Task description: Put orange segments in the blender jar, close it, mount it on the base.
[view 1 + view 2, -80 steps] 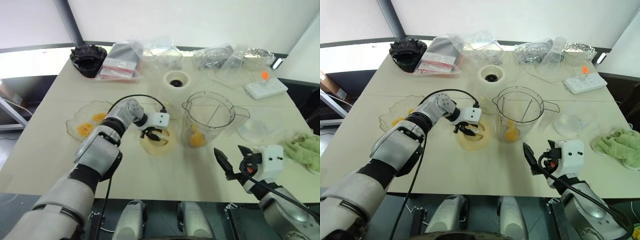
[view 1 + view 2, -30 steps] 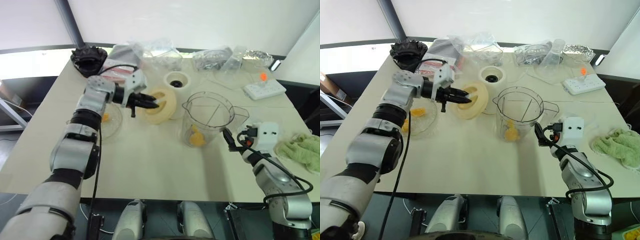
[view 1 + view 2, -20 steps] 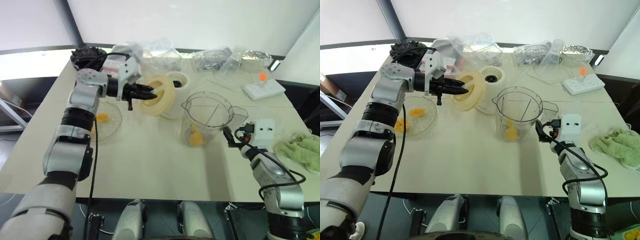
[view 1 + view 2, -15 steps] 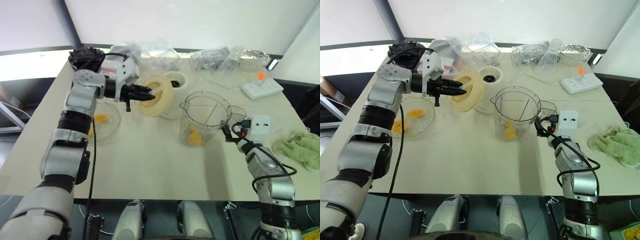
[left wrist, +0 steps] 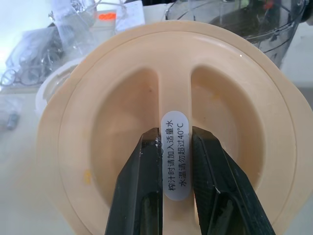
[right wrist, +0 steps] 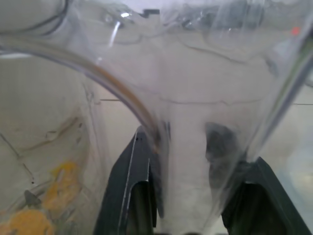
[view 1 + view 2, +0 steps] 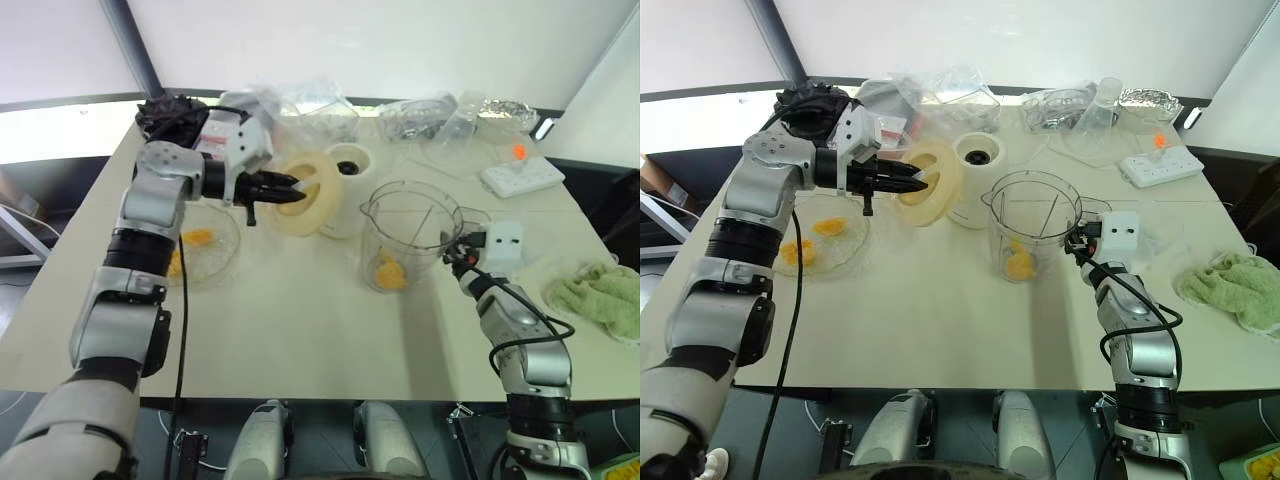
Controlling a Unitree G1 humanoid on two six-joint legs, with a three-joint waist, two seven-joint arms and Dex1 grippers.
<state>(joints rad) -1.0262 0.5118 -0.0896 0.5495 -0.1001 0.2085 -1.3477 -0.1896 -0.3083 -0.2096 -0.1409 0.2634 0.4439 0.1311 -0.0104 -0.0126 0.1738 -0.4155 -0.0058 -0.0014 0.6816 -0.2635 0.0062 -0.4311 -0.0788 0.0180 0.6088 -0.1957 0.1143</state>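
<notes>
Left gripper (image 7: 283, 189) pinches the lid (image 7: 312, 196) by its center rib; the left wrist view shows both fingers (image 5: 142, 191) clamped on the labelled ridge. Lid is in the air, tilted on edge, flat face toward the jar, above and in front of the base (image 7: 348, 168), partly hiding it.

Jar (image 7: 410, 240) stands upright on the table (image 7: 300, 320), mouth open, segments (image 7: 388, 270) in its bottom. More segments lie in the dish (image 7: 205, 245), at about 9 o'clock from the jar.

Key relation: the jar mouth lies at about 4 o'clock from the lid, near but apart and lower. My read: the lid must travel that way and swing from on-edge to flat, rib up, before seating.

Right gripper (image 7: 1077, 243) is at the jar's 3 o'clock side, at the handle. In the right wrist view the fingers (image 6: 129, 196) straddle the clear handle with some gap either side; cannot tell whether they grip it yet. Probably it is there to steady the jar.

Left arm is the one nearer the base.
</notes>
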